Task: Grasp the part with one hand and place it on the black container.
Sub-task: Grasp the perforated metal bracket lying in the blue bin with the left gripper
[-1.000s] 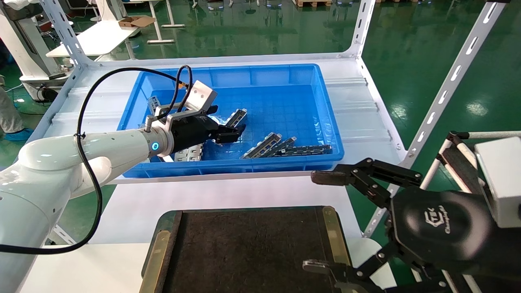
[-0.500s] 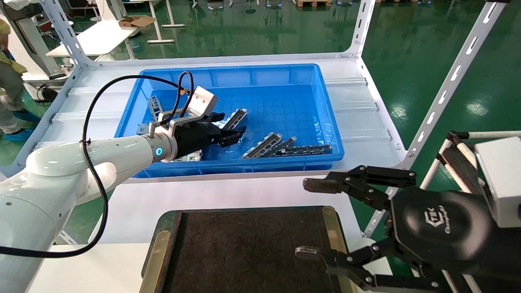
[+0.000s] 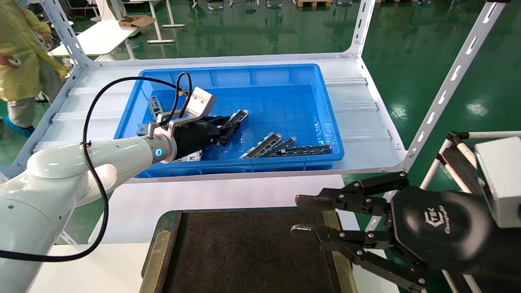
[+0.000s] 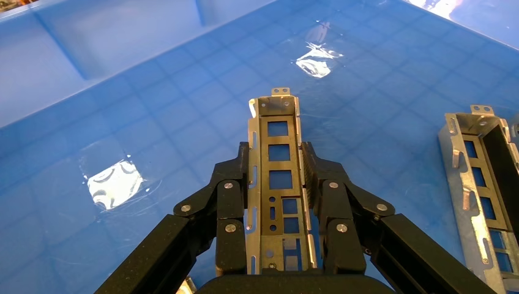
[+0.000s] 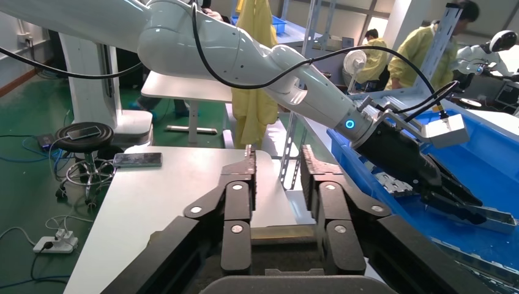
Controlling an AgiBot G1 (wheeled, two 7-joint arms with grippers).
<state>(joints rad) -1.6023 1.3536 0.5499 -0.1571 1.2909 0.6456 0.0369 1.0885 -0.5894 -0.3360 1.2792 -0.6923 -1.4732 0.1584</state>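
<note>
My left gripper point(image 3: 228, 127) reaches into the blue bin point(image 3: 285, 75) and is shut on the part point(image 3: 240, 118), a long silver channel strip with rectangular cutouts. In the left wrist view the part point(image 4: 278, 116) runs lengthwise between the jaws of that gripper point(image 4: 275, 157), both pads against its sides, just over the bin floor. My right gripper point(image 3: 297, 215) is open and empty, hovering over the right brass edge of the black container point(image 3: 244, 252). In the right wrist view its jaws point(image 5: 276, 156) stand a little apart with nothing between them, the container point(image 5: 269, 250) below.
More channel strips point(image 3: 264, 145) lie at the bin's front right, one point(image 4: 480, 177) beside the held part. Flat tabbed plates point(image 3: 154, 103) lie at the bin's left. Perforated white shelf posts point(image 3: 443, 91) flank the shelf. A person in yellow point(image 3: 24, 61) stands at far left.
My left gripper has closed on the part in the bin. My right gripper's jaws have narrowed and it has stayed over the container's right edge. A person has walked in at the left.
</note>
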